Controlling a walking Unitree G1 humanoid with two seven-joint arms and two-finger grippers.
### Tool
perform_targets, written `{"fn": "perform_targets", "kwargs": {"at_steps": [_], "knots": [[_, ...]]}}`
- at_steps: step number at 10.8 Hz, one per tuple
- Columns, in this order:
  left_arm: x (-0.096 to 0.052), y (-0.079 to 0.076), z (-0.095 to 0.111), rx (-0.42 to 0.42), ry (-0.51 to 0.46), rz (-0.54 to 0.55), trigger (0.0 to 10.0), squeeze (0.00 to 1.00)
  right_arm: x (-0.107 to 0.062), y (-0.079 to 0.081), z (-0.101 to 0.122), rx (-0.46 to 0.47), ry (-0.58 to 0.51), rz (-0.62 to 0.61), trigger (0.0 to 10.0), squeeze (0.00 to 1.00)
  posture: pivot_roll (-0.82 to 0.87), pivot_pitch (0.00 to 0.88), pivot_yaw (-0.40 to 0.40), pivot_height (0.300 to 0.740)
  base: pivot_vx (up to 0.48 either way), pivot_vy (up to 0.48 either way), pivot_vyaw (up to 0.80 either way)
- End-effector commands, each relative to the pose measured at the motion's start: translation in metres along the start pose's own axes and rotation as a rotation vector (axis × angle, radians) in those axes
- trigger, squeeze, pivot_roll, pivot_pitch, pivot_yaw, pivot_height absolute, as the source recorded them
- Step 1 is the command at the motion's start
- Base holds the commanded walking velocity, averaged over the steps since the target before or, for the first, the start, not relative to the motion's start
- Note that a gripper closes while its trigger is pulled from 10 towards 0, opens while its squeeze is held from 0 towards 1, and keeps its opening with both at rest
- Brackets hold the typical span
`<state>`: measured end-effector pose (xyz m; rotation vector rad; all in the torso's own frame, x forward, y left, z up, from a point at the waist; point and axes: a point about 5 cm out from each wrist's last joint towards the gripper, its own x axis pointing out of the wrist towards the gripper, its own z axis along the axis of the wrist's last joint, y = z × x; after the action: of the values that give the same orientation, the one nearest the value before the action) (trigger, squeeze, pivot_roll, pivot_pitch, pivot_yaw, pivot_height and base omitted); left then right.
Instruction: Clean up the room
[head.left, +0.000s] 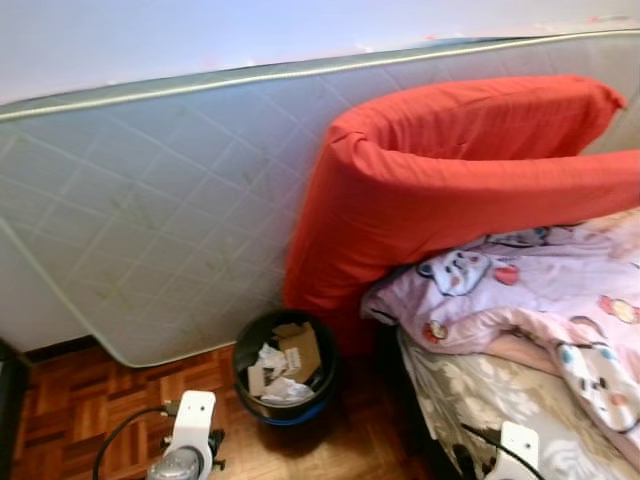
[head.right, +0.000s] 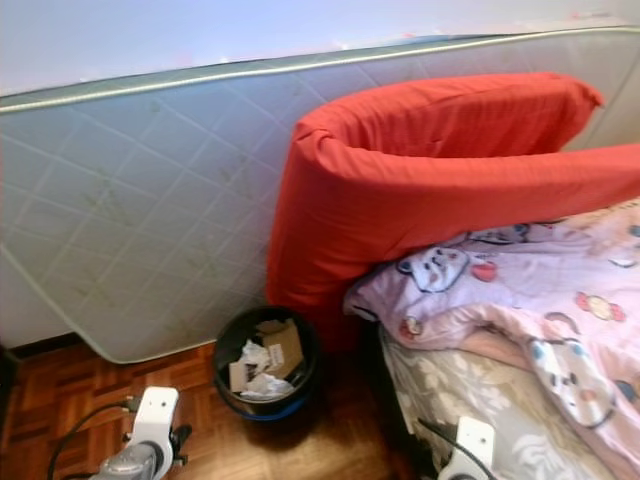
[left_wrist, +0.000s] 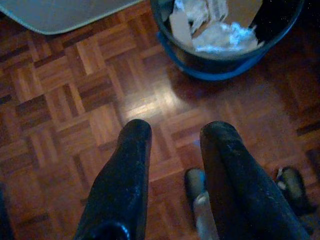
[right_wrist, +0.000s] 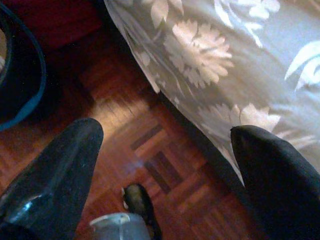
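Parquet floor (head.left: 90, 410) (mattress (head.left: 170, 210) against wall)

The right gripper (right_wrist: 165, 145) is hanging with its two black fingers spread wide apart, holding nothing, above the reddish-brown parquet wood floor (right_wrist: 145, 150). A grey bedsheet with a pale flower pattern (right_wrist: 225, 65) is draping down beside the floor, and the dark round bin with a blue rim (right_wrist: 22, 85) is showing at the edge.
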<state>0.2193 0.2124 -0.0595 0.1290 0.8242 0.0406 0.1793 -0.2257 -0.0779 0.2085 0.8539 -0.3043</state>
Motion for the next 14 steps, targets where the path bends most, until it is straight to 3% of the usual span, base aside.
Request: {"fn": "perform_targets", "kwargs": {"at_steps": [1,5,8,11,13,14], "knots": [[-0.002,0.002,-0.009,0.048,0.033,-0.020,10.0,0.00,0.000,-0.008,0.003,0.012,-0.015,-0.021,10.0,0.00,-0.02,0.000,0.034,0.740,0.000,0.000,-0.68],[0.002,-0.014,0.006,0.123,0.010,-0.063,10.0,0.00,-0.003,-0.017,0.001,0.020,-0.034,-0.042,10.0,0.00,-0.07,0.000,0.022,0.740,0.000,0.000,-0.68],[0.004,-0.019,0.014,0.049,-0.024,-0.043,10.0,0.00,-0.003,-0.021,0.000,0.013,-0.012,-0.051,10.0,0.00,0.01,0.000,-0.010,0.740,0.000,0.000,-0.69],[0.000,-0.011,-0.004,0.032,0.025,-0.004,10.0,0.00,-0.002,-0.001,-0.006,-0.024,0.007,0.010,10.0,0.00,0.05,0.000,0.002,0.740,0.000,0.000,-0.68],[-0.003,-0.005,-0.018,-0.028,0.051,0.014,10.0,0.00,-0.007,-0.003,-0.024,-0.157,0.065,0.044,10.0,0.00,0.08,0.008,-0.010,0.740,0.000,0.000,-0.26],[-0.005,-0.005,-0.021,-0.032,0.056,0.018,10.0,0.00,-0.008,-0.005,-0.027,-0.176,0.072,0.048,10.0,0.00,0.07,0.008,-0.015,0.740,0.000,0.000,0.00]]}}
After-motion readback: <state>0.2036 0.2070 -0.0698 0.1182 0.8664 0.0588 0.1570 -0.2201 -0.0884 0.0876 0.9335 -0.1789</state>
